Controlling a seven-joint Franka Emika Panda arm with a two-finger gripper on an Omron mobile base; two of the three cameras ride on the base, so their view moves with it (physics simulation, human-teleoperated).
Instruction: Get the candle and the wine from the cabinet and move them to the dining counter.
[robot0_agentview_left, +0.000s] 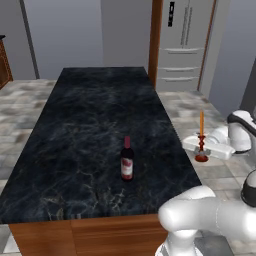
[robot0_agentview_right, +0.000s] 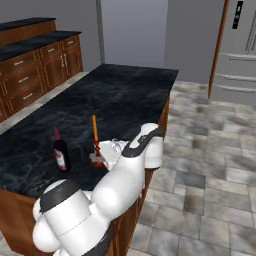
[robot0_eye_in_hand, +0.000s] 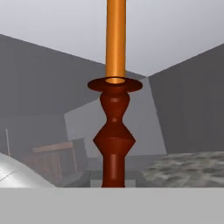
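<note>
The wine (robot0_agentview_left: 127, 161) already stands upright on the dining counter (robot0_agentview_left: 90, 125), near its close end, so the step in hand is the second delivery: bringing the candle (robot0_agentview_left: 201, 135) across to join it. The gripper (robot0_agentview_left: 201, 148) is clenched on the candle's dark red holder, with the orange taper rising straight above it. In the hand view the holder's stem (robot0_eye_in_hand: 113, 131) stands upright right in front of the camera, between the finger tips.

From the left base view the candle seems to hang off the counter's right edge, over the tiled floor (robot0_agentview_left: 220, 175); the right base view makes it look closer to the rim, so how far it overlaps the top is hard to judge. The bottle stands well apart from the gripper, inboard on the marble.

The next move probably calls for carrying the candle sideways over the top, keeping it upright, lowering until the holder's base meets the marble, and only then letting go, at a spot clear of the bottle.
</note>
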